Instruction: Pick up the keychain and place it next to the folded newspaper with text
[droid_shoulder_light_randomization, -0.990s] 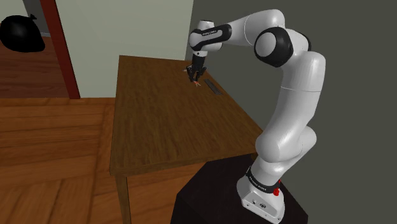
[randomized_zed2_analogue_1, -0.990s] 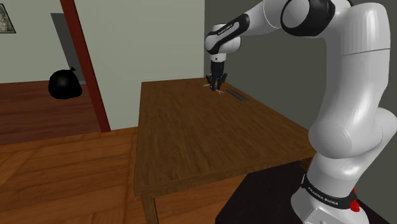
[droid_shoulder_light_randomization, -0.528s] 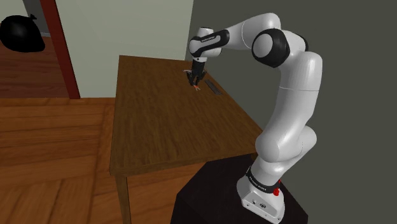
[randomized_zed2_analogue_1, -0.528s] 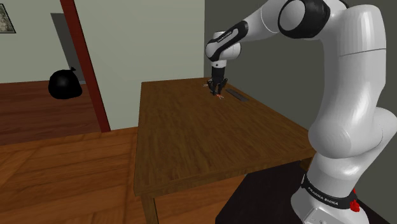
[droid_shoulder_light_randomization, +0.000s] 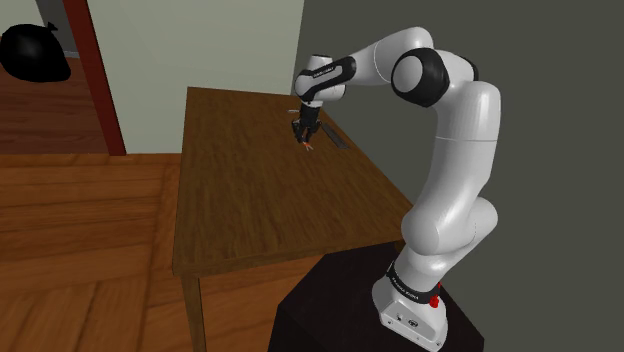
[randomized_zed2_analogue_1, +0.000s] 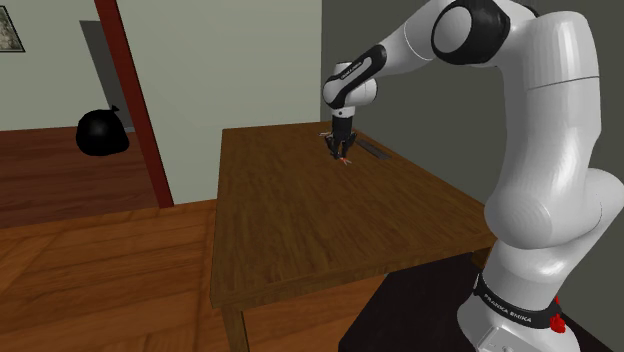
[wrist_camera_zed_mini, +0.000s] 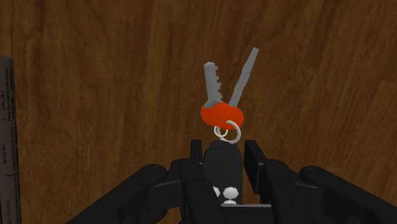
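The desk (droid_shoulder_light_randomization: 250, 210) spreads bare brown wood from the shoulder view's left, and I reach out over its far part. There the keychain (wrist_camera_zed_mini: 219, 116) hangs from me: a red fob, two grey keys splayed away from me, and a small ring on the side nearest me. I hold it by the dark tab on my side of that ring, so the keys dangle ahead, out of my grip. I judge this a fair hold for carrying. My jaws are narrow, each pressed against that tab, with nothing else between them. Whether the key tips are clear of the wood I cannot tell. Just to the shoulder view's right of the keychain lies the folded newspaper (droid_shoulder_light_randomization: 338, 138), a flat grey strip with lines of print, near the desk's edge. It is close, so the carry should be short, and I should set the keys down beside it, not on it.
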